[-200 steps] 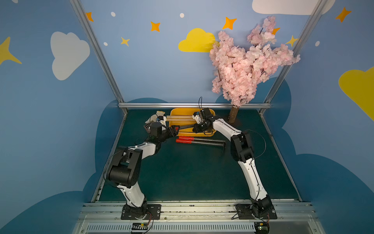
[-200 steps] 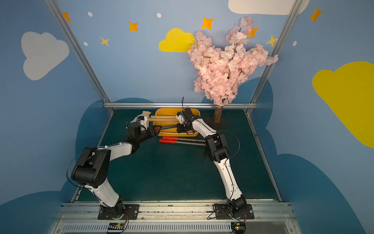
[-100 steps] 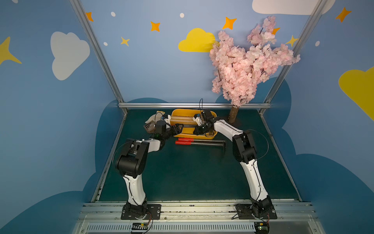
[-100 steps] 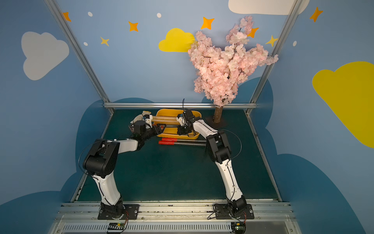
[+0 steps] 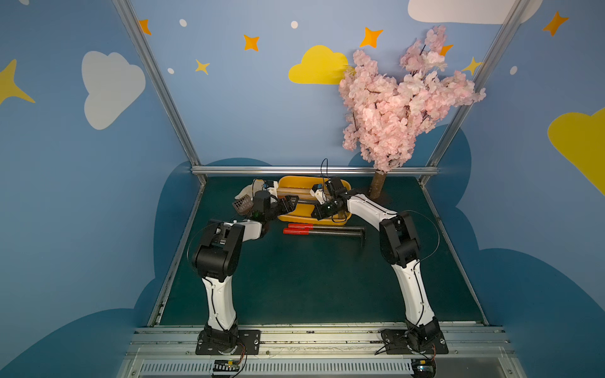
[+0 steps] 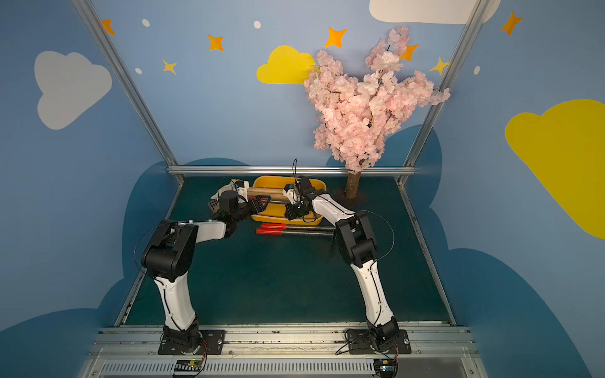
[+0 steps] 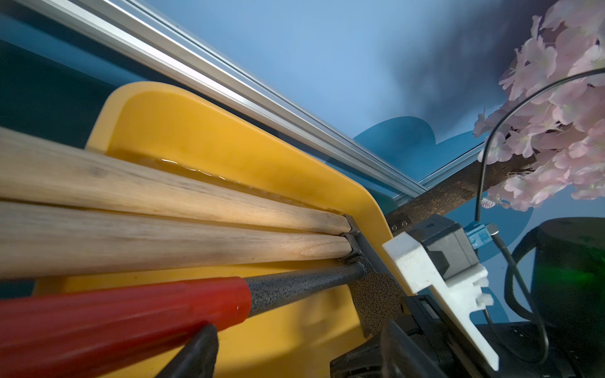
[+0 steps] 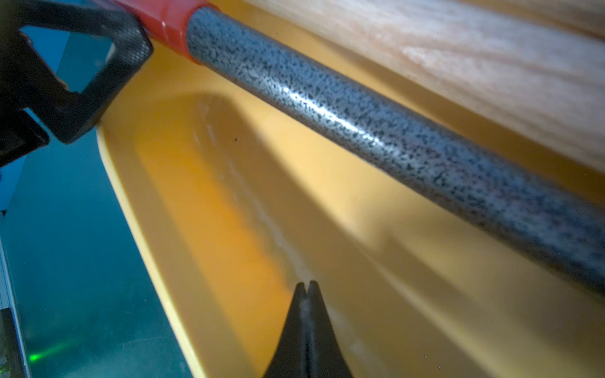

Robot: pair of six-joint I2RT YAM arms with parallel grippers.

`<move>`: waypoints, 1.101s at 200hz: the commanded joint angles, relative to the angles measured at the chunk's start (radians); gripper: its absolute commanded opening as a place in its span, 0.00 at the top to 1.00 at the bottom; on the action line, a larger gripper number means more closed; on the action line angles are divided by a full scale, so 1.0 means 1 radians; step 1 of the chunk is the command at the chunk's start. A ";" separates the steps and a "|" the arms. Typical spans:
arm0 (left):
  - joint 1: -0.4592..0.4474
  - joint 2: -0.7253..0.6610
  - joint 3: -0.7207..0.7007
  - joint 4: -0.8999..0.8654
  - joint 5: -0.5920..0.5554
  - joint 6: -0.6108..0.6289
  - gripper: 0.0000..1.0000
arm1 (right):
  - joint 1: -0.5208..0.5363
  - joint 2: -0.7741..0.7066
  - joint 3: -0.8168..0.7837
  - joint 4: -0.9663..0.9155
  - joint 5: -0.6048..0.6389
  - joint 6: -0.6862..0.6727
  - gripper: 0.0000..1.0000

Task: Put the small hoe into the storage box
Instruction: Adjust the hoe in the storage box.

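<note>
The storage box [image 5: 294,218] is a yellow-orange tub at the back of the table, seen in both top views, with two wooden handles [image 7: 163,193] lying in it. The small hoe has a red grip [image 7: 114,314], a speckled dark shaft [image 8: 360,131] and a flat speckled head [image 7: 376,294], and it lies along the box over its inside. My left gripper [image 7: 299,327] is open at the box's left end, with the red grip beside one finger [image 7: 199,350]. My right gripper [image 8: 307,283] is shut on nothing, its tips over the box floor beside the shaft.
Two more red-gripped tools [image 5: 322,229] lie on the green table just in front of the box. A pink blossom tree [image 5: 376,188] stands right of the box. A brown mesh object [image 5: 242,206] sits left of it. An aluminium rail [image 5: 311,169] runs behind.
My left arm's elbow has lifted and swung in towards the middle, while its gripper stays at the box's left end. The right arm has hardly moved.
</note>
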 commanded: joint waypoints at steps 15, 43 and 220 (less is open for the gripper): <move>0.004 0.071 0.031 -0.035 0.009 0.021 0.21 | 0.047 -0.015 -0.063 -0.115 -0.046 -0.025 0.95; 0.004 0.102 0.065 -0.039 0.013 0.020 0.22 | 0.054 -0.019 -0.083 -0.118 -0.041 -0.030 0.96; 0.020 -0.157 -0.045 -0.081 0.001 0.067 0.21 | 0.032 -0.202 -0.098 -0.131 0.049 -0.052 0.88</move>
